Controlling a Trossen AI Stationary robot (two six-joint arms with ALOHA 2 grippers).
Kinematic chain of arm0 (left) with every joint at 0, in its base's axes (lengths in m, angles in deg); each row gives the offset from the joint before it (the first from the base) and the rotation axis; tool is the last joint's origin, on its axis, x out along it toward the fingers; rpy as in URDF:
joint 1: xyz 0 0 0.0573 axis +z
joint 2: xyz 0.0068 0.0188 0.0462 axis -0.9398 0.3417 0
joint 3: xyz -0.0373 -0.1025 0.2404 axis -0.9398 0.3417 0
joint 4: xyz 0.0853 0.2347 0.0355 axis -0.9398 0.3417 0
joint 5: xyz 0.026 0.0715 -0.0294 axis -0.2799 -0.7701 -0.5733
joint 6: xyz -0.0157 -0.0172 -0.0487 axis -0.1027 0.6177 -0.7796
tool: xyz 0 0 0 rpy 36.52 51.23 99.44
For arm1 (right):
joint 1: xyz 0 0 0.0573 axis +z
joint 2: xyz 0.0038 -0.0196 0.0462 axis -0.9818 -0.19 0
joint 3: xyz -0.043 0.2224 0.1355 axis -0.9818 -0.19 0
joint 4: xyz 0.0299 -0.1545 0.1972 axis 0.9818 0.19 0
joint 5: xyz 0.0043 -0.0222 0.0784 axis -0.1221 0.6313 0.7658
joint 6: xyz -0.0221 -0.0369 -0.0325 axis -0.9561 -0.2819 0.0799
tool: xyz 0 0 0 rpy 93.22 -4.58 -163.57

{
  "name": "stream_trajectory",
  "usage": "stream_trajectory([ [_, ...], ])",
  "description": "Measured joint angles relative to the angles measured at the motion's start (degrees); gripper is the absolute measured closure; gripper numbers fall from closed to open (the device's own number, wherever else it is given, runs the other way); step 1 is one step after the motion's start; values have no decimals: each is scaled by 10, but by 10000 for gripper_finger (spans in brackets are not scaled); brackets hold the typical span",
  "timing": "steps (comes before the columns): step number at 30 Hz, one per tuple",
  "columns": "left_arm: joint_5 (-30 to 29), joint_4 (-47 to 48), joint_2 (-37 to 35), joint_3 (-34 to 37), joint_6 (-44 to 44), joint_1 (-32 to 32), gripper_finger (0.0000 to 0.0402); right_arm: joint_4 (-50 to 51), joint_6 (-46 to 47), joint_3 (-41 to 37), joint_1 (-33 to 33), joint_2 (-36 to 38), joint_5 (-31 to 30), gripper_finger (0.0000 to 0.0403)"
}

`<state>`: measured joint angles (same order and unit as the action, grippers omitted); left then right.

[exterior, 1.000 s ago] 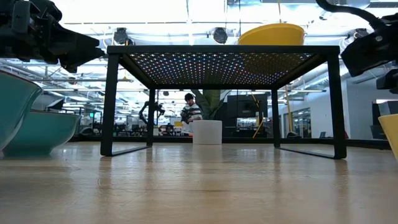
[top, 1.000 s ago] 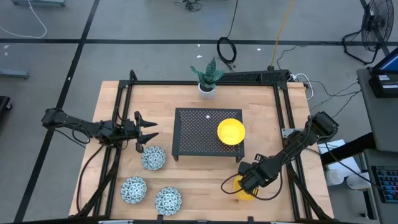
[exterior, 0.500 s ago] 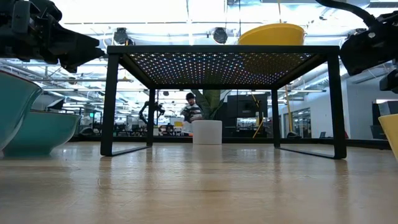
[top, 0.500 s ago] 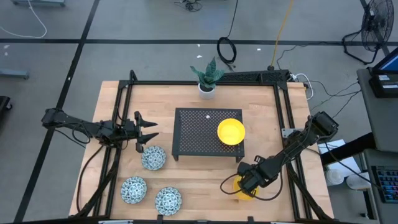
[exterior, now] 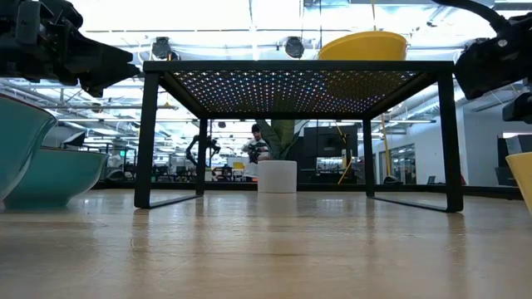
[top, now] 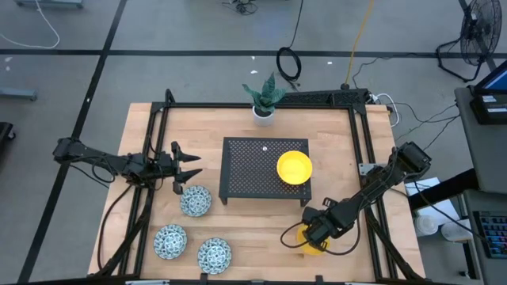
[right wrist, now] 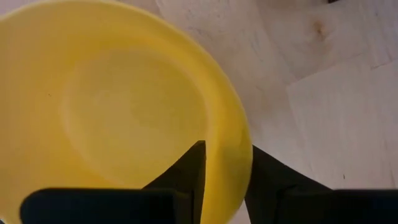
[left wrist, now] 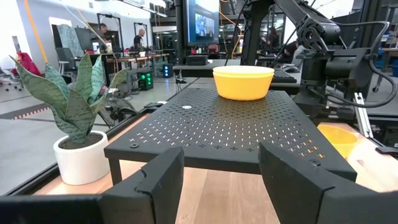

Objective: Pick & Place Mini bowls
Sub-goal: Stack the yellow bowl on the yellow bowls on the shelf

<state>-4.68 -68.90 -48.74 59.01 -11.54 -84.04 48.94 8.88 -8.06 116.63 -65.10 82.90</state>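
Observation:
One yellow mini bowl (top: 294, 167) sits on the black mesh stand (top: 245, 170). A second yellow bowl (top: 313, 245) rests on the table near the stand's right near corner. My right gripper (top: 310, 232) is right over it. In the right wrist view this bowl (right wrist: 124, 118) fills the left part of the picture, and my right gripper (right wrist: 225, 144) is open, one finger inside the rim and one outside. Three patterned bowls (top: 195, 200) (top: 169, 241) (top: 215, 254) stand at the table's left near part. My left gripper (top: 194, 166) hovers open, left of the stand. My right gripper comes at the yellow bowl from above, one finger (right wrist: 193, 171) inside and the other (right wrist: 267, 183) outside the rim (right wrist: 239, 134). A gap shows between the inner finger and the rim. I cannot tell whether the outer finger touches it. The bowl rests on the table.
A white plant pot (top: 263, 112) with a green plant stands at the table's far edge behind the stand. Black frame rails (top: 360, 142) run along the table's left, right and far sides. Bare wood lies between the patterned bowls and the right gripper.
My right gripper has shifted a little over the yellow bowl on the table. The bowls have stayed where they were.

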Motion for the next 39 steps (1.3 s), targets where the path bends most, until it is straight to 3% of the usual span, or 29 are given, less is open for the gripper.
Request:
stream_trajectory([
  [18,0,0,0,0,0,0,190,-9,2,0,-1,0,0,326],
  [24,0,0,0,0,0,0,190,-9,-10,0,-1,0,-1,350],
  [31,0,0,0,0,0,0,190,-19,-66,0,-1,0,-4,396],
  [39,0,0,0,0,0,0,190,-60,-153,0,-1,0,-18,399],
])
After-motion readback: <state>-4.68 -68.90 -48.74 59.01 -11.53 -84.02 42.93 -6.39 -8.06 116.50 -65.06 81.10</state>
